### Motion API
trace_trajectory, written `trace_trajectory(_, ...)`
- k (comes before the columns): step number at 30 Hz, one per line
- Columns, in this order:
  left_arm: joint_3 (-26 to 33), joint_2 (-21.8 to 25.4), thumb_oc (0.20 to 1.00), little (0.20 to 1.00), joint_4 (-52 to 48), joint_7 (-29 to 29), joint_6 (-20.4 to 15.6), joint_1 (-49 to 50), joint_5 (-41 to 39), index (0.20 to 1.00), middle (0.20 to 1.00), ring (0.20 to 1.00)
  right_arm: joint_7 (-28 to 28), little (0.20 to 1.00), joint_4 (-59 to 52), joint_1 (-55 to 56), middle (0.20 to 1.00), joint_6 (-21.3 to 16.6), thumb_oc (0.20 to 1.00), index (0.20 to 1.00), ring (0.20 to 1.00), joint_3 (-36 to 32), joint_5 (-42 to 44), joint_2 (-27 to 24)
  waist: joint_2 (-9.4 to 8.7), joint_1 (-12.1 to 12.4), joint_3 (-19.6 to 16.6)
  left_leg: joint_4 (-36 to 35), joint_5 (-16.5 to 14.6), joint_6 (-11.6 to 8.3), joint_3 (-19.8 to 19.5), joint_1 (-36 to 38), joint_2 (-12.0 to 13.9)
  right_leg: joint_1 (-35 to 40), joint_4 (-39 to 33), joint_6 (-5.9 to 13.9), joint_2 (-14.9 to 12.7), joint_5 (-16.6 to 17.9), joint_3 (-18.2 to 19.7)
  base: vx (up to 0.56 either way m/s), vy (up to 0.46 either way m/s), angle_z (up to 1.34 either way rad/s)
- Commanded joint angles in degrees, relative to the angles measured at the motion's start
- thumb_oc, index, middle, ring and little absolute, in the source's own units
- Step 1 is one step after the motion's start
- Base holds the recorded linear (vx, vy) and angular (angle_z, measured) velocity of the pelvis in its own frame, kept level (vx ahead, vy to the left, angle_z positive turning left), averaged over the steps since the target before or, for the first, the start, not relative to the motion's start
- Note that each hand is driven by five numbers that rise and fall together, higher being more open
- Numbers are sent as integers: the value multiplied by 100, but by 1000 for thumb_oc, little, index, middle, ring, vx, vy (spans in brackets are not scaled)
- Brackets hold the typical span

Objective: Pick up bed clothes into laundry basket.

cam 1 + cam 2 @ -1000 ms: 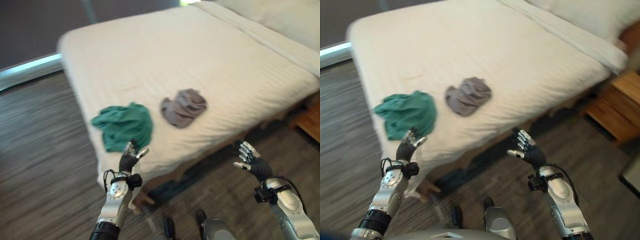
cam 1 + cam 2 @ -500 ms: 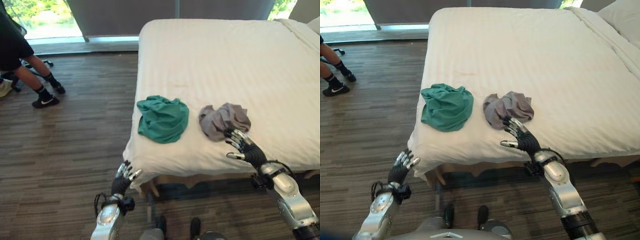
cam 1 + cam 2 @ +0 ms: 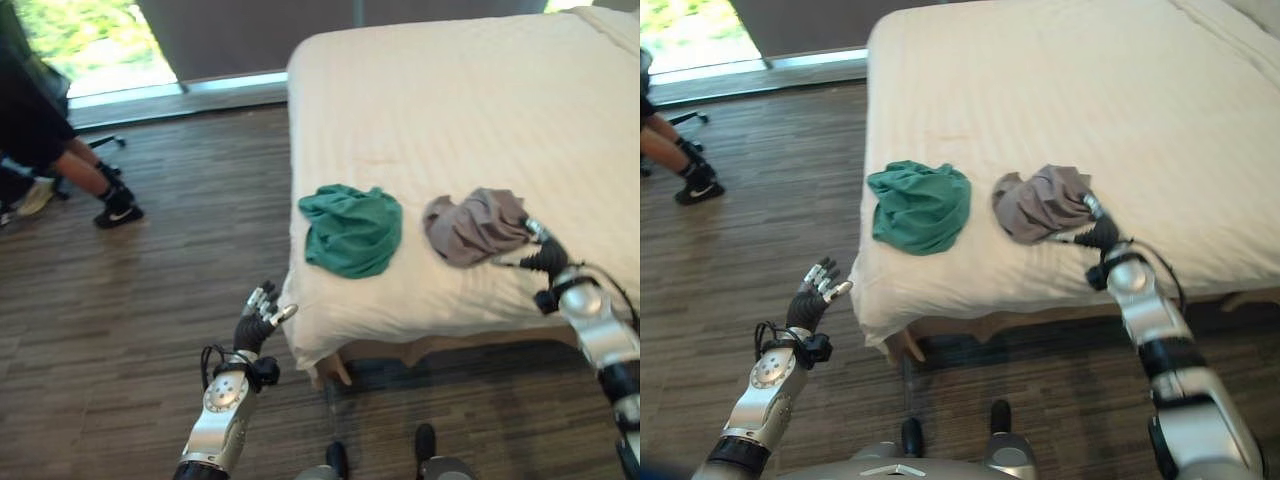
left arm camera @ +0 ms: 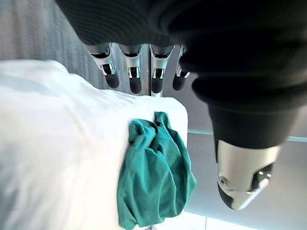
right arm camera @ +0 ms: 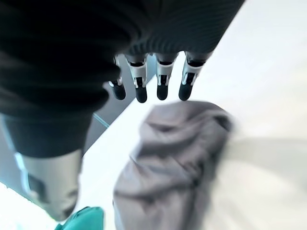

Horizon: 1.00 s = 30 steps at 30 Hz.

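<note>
A crumpled green cloth (image 3: 350, 228) lies near the white bed's (image 3: 450, 100) front left corner. A crumpled grey cloth (image 3: 475, 225) sits just to its right. My right hand (image 3: 1098, 230) rests at the grey cloth's right edge. In the right wrist view its fingers (image 5: 162, 86) are straight, reaching over the grey cloth (image 5: 172, 163). My left hand (image 3: 258, 320) hangs open over the floor beside the bed's corner, below and left of the green cloth. The left wrist view shows its straight fingers (image 4: 135, 81) and the green cloth (image 4: 156, 182) past them.
Dark wood floor (image 3: 150, 290) spreads left of the bed and in front of it. A person's legs in dark shoes (image 3: 110, 205) stand at the far left by a bright window. The bed's front edge overhangs a wooden leg (image 3: 335, 370).
My right hand has reached forward to the grey cloth's right edge. The left hand has shifted beside the bed's corner. The camera has swung well to the left.
</note>
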Motion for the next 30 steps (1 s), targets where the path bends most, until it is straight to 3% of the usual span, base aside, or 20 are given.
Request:
trace_trajectory(1, 1, 513, 1000, 1000, -241, -102, -184, -52, -178, 1000, 1000, 1000, -284, 1000, 1034, -1189, 1000, 27, 1000, 1000, 1000, 698, -647, -263, -379, 182, -204, -15, 431, -184, -236, -268, -78, 326, 244, -146, 41, -516, 160, -19, 38, 3)
trace_trajectory(3, 61, 657, 1000, 1000, -246, -97, -218, -31, -140, 1000, 1000, 1000, -301, 1000, 1898, -1872, 1000, 77, 1000, 1000, 1000, 1329, -1319, -324, -340, 285, -152, -15, 441, -191, -275, -364, -114, 250, 235, -129, 24, -484, 148, -27, 33, 10)
trace_trajectory(8, 191, 768, 1000, 1000, -336, -59, -277, -22, -54, 1000, 1000, 1000, -168, 1000, 2512, -2370, 1000, 83, 1000, 1000, 1000, 1998, -2102, -399, -194, 379, -95, -15, 487, -203, -366, -545, -172, 105, 242, -111, -22, -466, 91, -31, 34, 15)
trace_trajectory(10, 261, 823, 1000, 1000, -392, 5, -339, -43, -80, 1000, 1000, 1000, -164, 1000, 2851, -2530, 1000, 96, 1000, 1000, 1000, 2158, -2262, -416, 4, 462, 49, -15, 570, -225, -441, -760, -240, -93, 258, -98, -76, -434, 34, -101, 55, 10)
trace_trajectory(11, 262, 819, 1000, 1000, -392, 6, -339, -47, -81, 1000, 1000, 1000, -166, 1000, 2860, -2541, 1000, 91, 1000, 1000, 1000, 2165, -2261, -415, 8, 457, 42, -15, 574, -225, -446, -774, -240, -107, 263, -98, -76, -434, 30, -150, 61, 20)
trace_trajectory(12, 272, 812, 1000, 1000, -407, 55, -374, -95, -176, 1000, 1000, 1000, -135, 1000, 3009, -2684, 1000, 85, 1000, 1000, 1000, 2285, -2313, -411, 161, 507, 161, -15, 643, -249, -496, -943, -296, -296, 291, -95, -102, -400, 17, -79, 30, 19)
trace_trajectory(14, 264, 786, 1000, 1000, -420, 80, -380, -115, -215, 1000, 1000, 1000, -144, 1000, 3105, -2754, 1000, 93, 1000, 1000, 1000, 2334, -2352, -403, 250, 535, 201, -15, 688, -265, -513, -1044, -317, -405, 308, -92, -121, -378, 7, -91, 36, 14)
trace_trajectory(15, 246, 756, 1000, 1000, -436, 92, -385, -113, -259, 1000, 1000, 1000, -136, 1000, 3177, -2780, 1000, 102, 1000, 1000, 1000, 2361, -2390, -358, 353, 564, 263, -15, 727, -277, -536, -1151, -346, -501, 316, -91, -143, -355, -2, -142, 61, 8)
trace_trajectory(16, 227, 710, 1000, 1000, -480, 143, -397, -140, -297, 1000, 1000, 1000, -146, 1000, 3214, -2828, 1000, 78, 1000, 1000, 1000, 2451, -2513, -276, 570, 607, 406, -15, 788, -303, -556, -1350, -409, -739, 341, -77, -185, -301, 0, -118, 71, 4)
trace_trajectory(20, 131, 535, 1000, 1000, -466, 211, -418, -205, -350, 1000, 1000, 1000, -123, 1000, 3322, -2889, 1000, 95, 1000, 1000, 1000, 2535, -2629, -108, 740, 650, 453, -15, 828, -338, -531, -1540, -452, -919, 327, -65, -210, -261, 38, -29, 33, 4)
trace_trajectory(21, 112, 478, 1000, 1000, -448, 237, -417, -232, -362, 1000, 1000, 1000, -102, 495, 3327, -2902, 495, 93, 495, 495, 495, 2529, -2607, -34, 780, 650, 486, -15, 831, -339, -525, -1576, -466, -951, 316, -60, -220, -253, 53, 5, 38, -2)
trace_trajectory(22, 34, 342, 1000, 1000, -353, 286, -420, -336, -372, 1000, 1000, 1000, -63, 200, 3296, -2816, 200, 78, 200, 200, 200, 2497, -2550, 187, 850, 626, 517, -15, 834, -334, -477, -1614, -483, -1003, 319, -52, -226, -239, 106, 6, 38, -7)
trace_trajectory(24, 5, 295, 1000, 1000, -299, 311, -436, -383, -385, 1000, 1000, 1000, -107, 200, 3248, -2793, 200, 94, 200, 200, 200, 2431, -2433, 260, 858, 600, 517, -15, 830, -332, -452, -1607, -479, -995, 317, -48, -234, -242, 122, 25, 33, -13)
trace_trajectory(26, 24, 235, 1000, 1000, -259, 438, -477, -507, -358, 1000, 1000, 1000, -299, 200, 2558, -2499, 200, 106, 200, 200, 200, 1997, -1698, 487, 850, 484, 550, -15, 798, -312, -375, -1560, -467, -973, 329, -44, -245, -254, 177, 55, 58, -11)
trace_trajectory(27, 134, 211, 1000, 1000, -250, 600, -486, -653, -235, 1000, 1000, 1000, -418, 200, 1051, -1870, 200, 58, 200, 200, 200, 1568, -845, 751, 811, 273, 615, -15, 723, -282, -297, -1484, -459, -967, 368, -48, -247, -292, 273, 74, 80, -10)
trace_trajectory(28, 192, 233, 1000, 1000, -267, 671, -464, -716, -144, 1000, 1000, 1000, -374, 200, 25, -1447, 200, 11, 200, 200, 200, 1423, -522, 860, 765, 139, 645, -15, 690, -268, -239, -1460, -445, -983, 389, -53, -236, -301, 330, 47, 64, -13)
trace_trajectory(29, 183, 239, 1000, 1000, -268, 672, -463, -713, -143, 1000, 1000, 1000, -364, 200, -17, -1416, 200, 36, 200, 200, 200, 1402, -528, 849, 762, 160, 623, -15, 710, -268, -231, -1486, -439, -1010, 384, -57, -230, -275, 340, 32, 34, -13)
trace_trajectory(30, 268, 267, 1000, 1000, -305, 727, -453, -757, -38, 1000, 1000, 1000, -333, 200, -1099, -807, 200, -89, 200, 200, 200, 1243, -233, 924, 708, 1, 677, -15, 663, -255, -170, -1430, -427, -1009, 424, -57, -230, -307, 401, 30, 20, -32)
